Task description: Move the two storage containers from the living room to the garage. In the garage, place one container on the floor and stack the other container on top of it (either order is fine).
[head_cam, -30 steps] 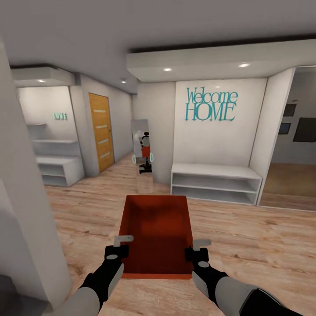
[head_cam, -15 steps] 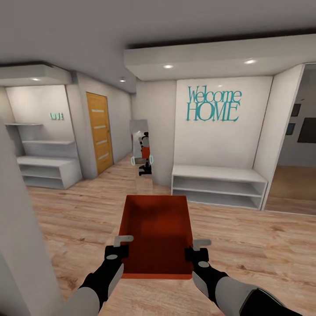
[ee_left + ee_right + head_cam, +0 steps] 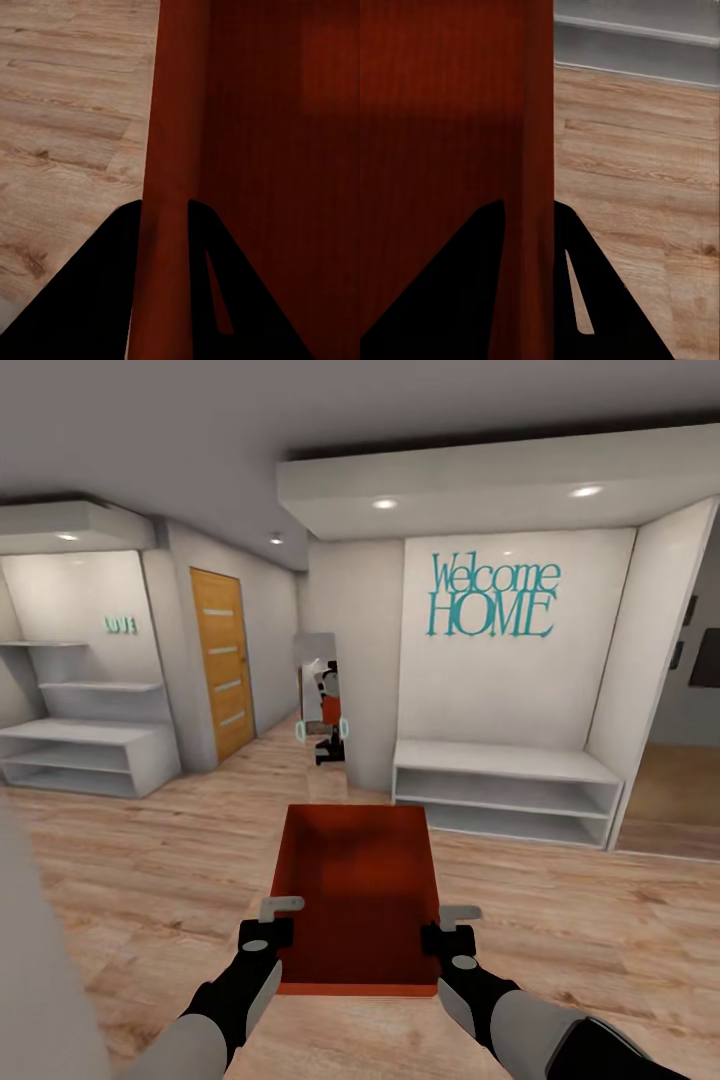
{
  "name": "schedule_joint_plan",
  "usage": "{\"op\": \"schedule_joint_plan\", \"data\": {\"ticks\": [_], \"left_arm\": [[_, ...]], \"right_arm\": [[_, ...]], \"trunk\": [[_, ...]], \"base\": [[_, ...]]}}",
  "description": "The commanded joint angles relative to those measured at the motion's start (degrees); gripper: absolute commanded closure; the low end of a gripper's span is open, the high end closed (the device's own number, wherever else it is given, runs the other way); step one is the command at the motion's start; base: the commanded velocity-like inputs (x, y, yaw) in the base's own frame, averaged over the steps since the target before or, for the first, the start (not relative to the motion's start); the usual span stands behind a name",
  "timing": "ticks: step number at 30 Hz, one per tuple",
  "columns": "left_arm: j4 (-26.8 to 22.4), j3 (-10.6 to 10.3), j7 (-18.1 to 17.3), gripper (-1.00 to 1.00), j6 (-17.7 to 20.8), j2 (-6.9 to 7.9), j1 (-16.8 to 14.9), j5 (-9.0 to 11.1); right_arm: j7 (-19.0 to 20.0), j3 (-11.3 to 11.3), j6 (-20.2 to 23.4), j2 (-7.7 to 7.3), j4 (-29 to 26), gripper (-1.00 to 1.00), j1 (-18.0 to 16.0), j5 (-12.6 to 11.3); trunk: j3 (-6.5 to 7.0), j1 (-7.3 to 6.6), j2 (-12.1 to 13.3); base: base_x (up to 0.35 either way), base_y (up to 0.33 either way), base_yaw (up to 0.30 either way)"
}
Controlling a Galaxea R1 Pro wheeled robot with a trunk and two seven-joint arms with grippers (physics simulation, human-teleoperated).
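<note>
One orange-red storage container (image 3: 357,890), open-topped and empty, hangs in front of me above a light wood plank floor. My left gripper (image 3: 277,920) is shut on its left wall and my right gripper (image 3: 446,926) is shut on its right wall. In the left wrist view the container wall (image 3: 169,187) runs between the two dark fingers (image 3: 97,300). The right wrist view has the other wall (image 3: 536,150) pinched the same way between its fingers (image 3: 600,300).
I am in an entry hall. A white low shelf bench (image 3: 505,785) stands under a teal "Welcome HOME" sign (image 3: 492,598). A mirror (image 3: 320,705) and an orange wood door (image 3: 222,660) lie ahead left, white shelving (image 3: 85,745) at far left, a doorway (image 3: 690,760) at right.
The whole view has slid forward and to the right: the pale wall at the left edge has nearly left the picture and the bench looks closer. The container and both grippers keep the same hold.
</note>
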Motion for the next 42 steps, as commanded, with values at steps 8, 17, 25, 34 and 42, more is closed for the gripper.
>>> {"op": "schedule_joint_plan", "data": {"ticks": [8, 17, 25, 34, 42], "left_arm": [[-0.05, 3.95, 0.33, 1.00, 0.49, -0.02, -0.04, -0.67], [-0.05, 3.94, 0.33, 1.00, 0.49, -0.02, -0.04, -0.67], [-0.05, 3.95, 0.33, 1.00, 0.49, -0.02, -0.04, -0.67], [-0.14, 3.93, 0.33, 1.00, 0.49, -0.02, -0.04, -0.67], [-0.14, 3.93, 0.33, 1.00, 0.49, -0.02, -0.04, -0.67]], "right_arm": [[0.17, -1.24, -0.94, 0.01, -0.25, 1.00, -0.04, 0.83], [0.17, -1.24, -0.94, 0.01, -0.25, 1.00, -0.04, 0.83], [0.18, -1.24, -0.94, 0.01, -0.25, 1.00, -0.04, 0.83], [0.18, -1.24, -0.94, 0.01, -0.25, 1.00, -0.04, 0.83], [0.17, -1.24, -0.94, 0.01, -0.25, 1.00, -0.04, 0.83]], "trunk": [[-0.10, 0.05, -0.08], [-0.10, 0.05, -0.08], [-0.10, 0.05, -0.08], [-0.10, 0.05, -0.08], [-0.10, 0.05, -0.08]], "base": [[0.321, 0.000, 0.061], [0.321, 0.000, 0.274], [0.321, 0.000, 0.262], [0.321, 0.000, 0.024], [0.321, 0.000, 0.001]]}}
